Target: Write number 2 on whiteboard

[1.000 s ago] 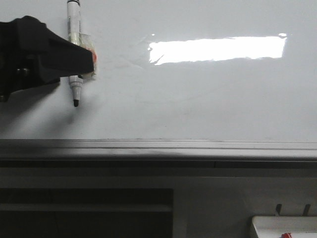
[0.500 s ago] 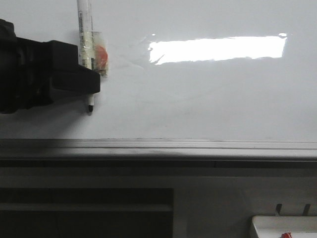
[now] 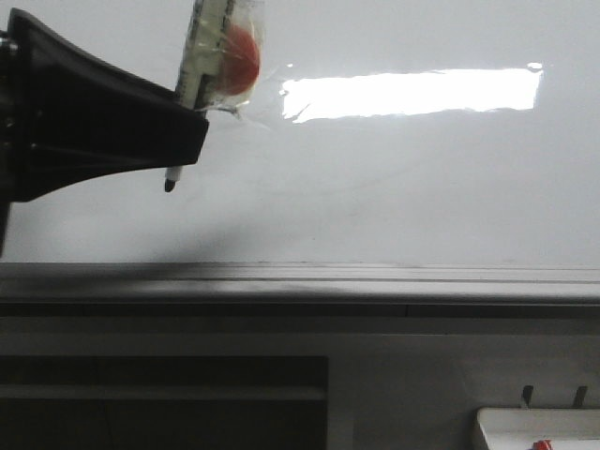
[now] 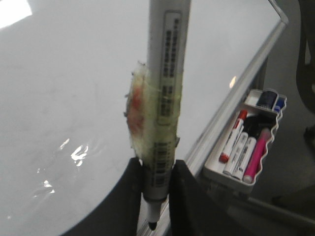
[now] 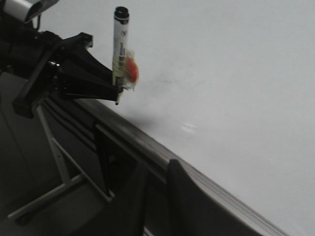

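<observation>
The whiteboard (image 3: 422, 187) is glossy white with a bright rectangular reflection. No number 2 shows on it; I see no ink strokes. My left gripper (image 3: 178, 141) is shut on a white marker (image 3: 202, 47) wrapped in clear tape with a red patch. The marker's black tip (image 3: 170, 185) points down, close to the board above the rail; I cannot tell if it touches. The left wrist view shows the marker (image 4: 167, 73) clamped between the left gripper (image 4: 156, 196) fingers. My right gripper (image 5: 157, 196) is partly open and empty, below the board's rail, away from the marker (image 5: 119, 39).
The grey metal bottom rail (image 3: 375, 277) runs along the board's lower edge. A small white tray (image 3: 534, 427) sits at the lower right below the rail; the left wrist view shows the tray (image 4: 243, 147) holding several markers. A metal stand leg (image 5: 54, 147) is under the board.
My left gripper has moved right and looms larger in the front view. The marker now leans to the right, and its tip is slightly higher than half a second ago.
</observation>
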Controlling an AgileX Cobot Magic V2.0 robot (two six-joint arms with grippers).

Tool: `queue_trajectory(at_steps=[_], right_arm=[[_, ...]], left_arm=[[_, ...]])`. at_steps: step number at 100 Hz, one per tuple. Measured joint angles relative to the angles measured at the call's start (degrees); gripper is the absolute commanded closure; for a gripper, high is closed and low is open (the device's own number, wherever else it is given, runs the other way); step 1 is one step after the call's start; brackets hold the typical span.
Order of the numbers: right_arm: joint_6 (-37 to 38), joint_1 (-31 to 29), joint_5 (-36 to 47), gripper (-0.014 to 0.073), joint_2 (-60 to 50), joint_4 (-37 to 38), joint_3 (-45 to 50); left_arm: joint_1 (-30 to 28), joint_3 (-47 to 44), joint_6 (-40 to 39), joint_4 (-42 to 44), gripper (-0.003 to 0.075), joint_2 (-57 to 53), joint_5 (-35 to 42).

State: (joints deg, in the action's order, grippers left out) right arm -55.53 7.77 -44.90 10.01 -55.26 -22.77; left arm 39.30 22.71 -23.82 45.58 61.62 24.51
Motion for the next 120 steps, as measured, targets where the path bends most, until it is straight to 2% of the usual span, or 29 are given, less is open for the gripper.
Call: queue_trajectory(at_steps=[6, 24, 48, 68, 79, 98, 120], right_arm=[[-0.7, 2.2, 0.0, 0.0263, 1.7, -0.5, -0.1], [-2.4, 8.9, 2.4, 0.026, 8.8, -0.7, -1.2], [-8.7, 21.3, 14.2, 0.026, 21.9, -1.1, -6.6], [-13.5, 31.9, 20.5, 0.026, 33.3, -0.3, -11.4], [-14.0, 34.8, 23.8, 0.026, 38.9, 0.0, -14.4], [-14.2, 38.4, 24.8, 0.026, 46.2, 0.0, -18.9], [-14.2, 40.5, 26.9, 0.0269, 52.4, 0.0, -22.7]], left_arm=[[0.0, -0.1, 0.0, 4.4, 0.0741, -1.2, -1.5], [0.0, -0.2, 0.1, 13.2, 0.0741, -3.6, -2.5], [0.0, -0.2, 0.1, 14.5, 0.0741, -3.7, -2.5], [0.0, -0.2, 0.1, 15.1, 0.0741, -3.7, -2.5], [0.0, -0.2, 0.1, 16.0, 0.0741, -3.7, -2.5], [0.0, -0.2, 0.1, 16.4, 0.0741, -3.7, -2.9], [0.0, -0.2, 0.1, 16.5, 0.0741, -3.7, -3.0]])
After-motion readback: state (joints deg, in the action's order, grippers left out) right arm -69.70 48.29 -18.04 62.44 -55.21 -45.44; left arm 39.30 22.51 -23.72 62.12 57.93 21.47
